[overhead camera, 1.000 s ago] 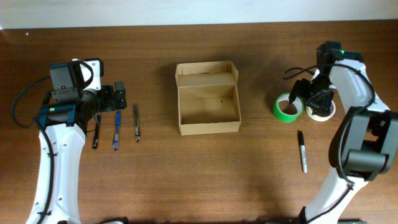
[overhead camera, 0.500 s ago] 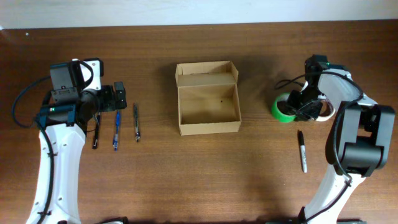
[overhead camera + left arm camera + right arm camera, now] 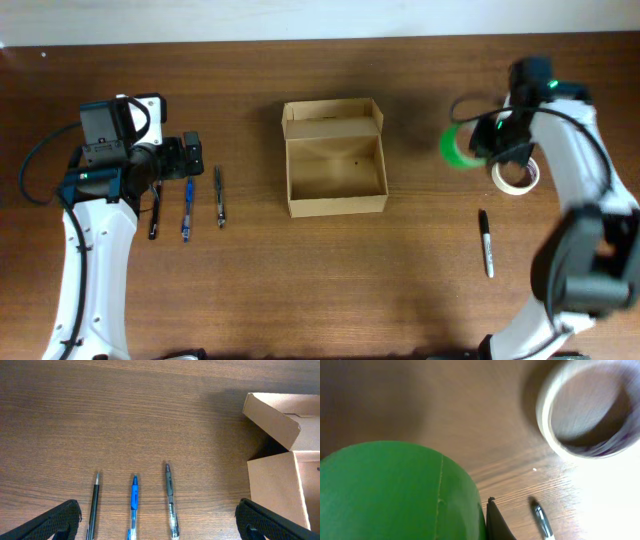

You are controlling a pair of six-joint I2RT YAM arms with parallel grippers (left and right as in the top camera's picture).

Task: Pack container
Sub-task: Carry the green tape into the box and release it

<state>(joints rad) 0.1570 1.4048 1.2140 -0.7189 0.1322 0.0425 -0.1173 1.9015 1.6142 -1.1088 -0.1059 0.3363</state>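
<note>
Right gripper clenched on green tape roll, held up well right of open empty container in the middle; roll could slip or clip box wall if grip is shallow

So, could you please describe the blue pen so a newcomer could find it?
Start at the open cardboard box mid-table. Left of it lie three pens side by side. The blue pen is the middle one, between a black pen and a grey pen.
</note>
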